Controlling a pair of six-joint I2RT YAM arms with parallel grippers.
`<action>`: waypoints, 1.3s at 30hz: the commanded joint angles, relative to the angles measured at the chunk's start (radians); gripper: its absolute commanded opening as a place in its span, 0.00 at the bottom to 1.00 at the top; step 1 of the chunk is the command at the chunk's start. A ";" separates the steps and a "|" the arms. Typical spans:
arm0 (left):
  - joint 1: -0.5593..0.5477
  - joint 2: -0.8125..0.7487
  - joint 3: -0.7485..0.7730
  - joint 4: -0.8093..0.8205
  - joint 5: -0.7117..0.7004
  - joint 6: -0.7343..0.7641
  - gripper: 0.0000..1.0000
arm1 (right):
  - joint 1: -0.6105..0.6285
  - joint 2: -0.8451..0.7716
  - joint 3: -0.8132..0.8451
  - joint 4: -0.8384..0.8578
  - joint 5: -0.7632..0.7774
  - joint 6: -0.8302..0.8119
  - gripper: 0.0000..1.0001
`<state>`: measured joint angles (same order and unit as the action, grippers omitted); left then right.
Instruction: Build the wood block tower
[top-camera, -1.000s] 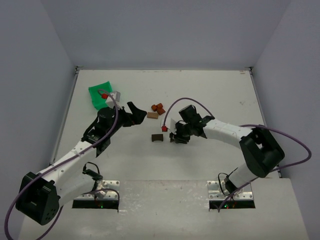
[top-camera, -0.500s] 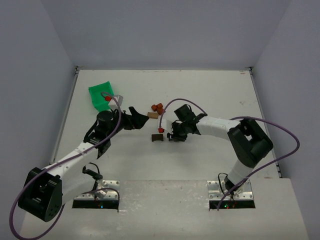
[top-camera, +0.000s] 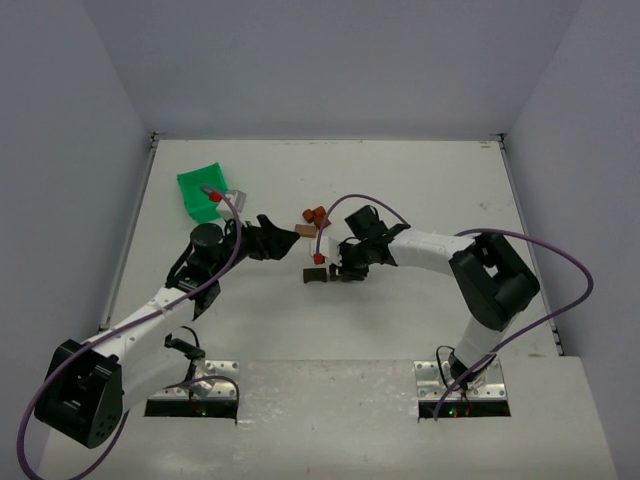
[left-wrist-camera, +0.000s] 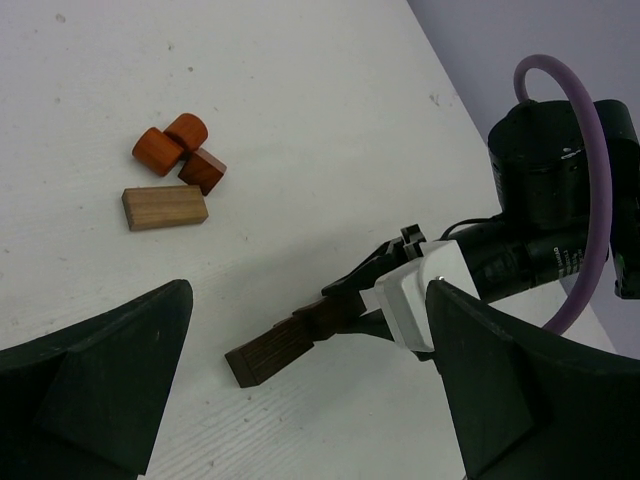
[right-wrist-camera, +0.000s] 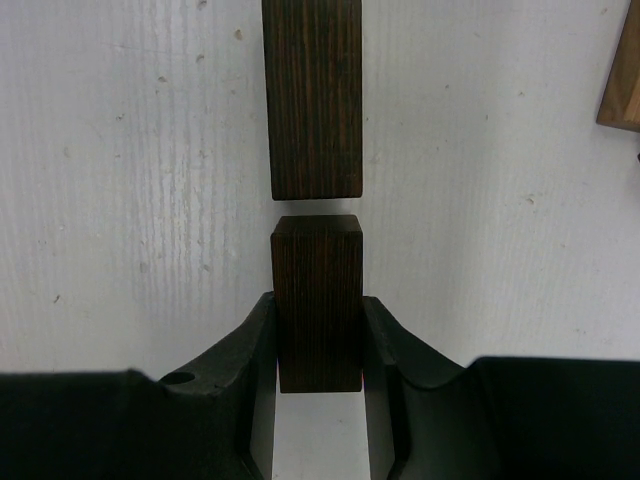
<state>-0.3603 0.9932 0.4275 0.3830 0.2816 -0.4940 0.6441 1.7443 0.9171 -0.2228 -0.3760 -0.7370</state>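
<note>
My right gripper (top-camera: 337, 270) is shut on a short dark brown block (right-wrist-camera: 318, 300), held low over the table. Its far end nearly meets the end of a dark brown flat plank (right-wrist-camera: 313, 100) lying ahead, with a thin gap between them. In the left wrist view the plank (left-wrist-camera: 272, 352) lies on the table with the right gripper (left-wrist-camera: 345, 305) behind it. Two reddish-orange rounded pieces (left-wrist-camera: 160, 150) and a darker red cube (left-wrist-camera: 203, 170) lie together farther back, beside a light wood plank (left-wrist-camera: 165, 208). My left gripper (top-camera: 285, 240) is open and empty, its fingers (left-wrist-camera: 100, 390) hovering left of the dark blocks.
A green plastic bin (top-camera: 203, 190) sits at the back left, behind the left arm. The cluster of reddish-orange pieces (top-camera: 316, 214) and the light plank (top-camera: 305, 229) lie just behind the two grippers. The light plank's corner shows at the right wrist view's edge (right-wrist-camera: 622, 90).
</note>
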 joint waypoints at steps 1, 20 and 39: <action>0.006 -0.012 -0.004 0.065 0.018 0.014 1.00 | 0.008 0.005 0.047 -0.008 -0.051 -0.015 0.17; 0.007 -0.011 -0.010 0.076 0.031 0.012 1.00 | 0.023 0.043 0.083 -0.017 -0.047 0.008 0.19; 0.007 -0.011 -0.012 0.085 0.059 0.014 1.00 | 0.028 0.060 0.108 -0.032 -0.032 0.015 0.31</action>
<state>-0.3603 0.9932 0.4240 0.4015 0.3200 -0.4939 0.6640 1.7994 0.9860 -0.2676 -0.4004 -0.7294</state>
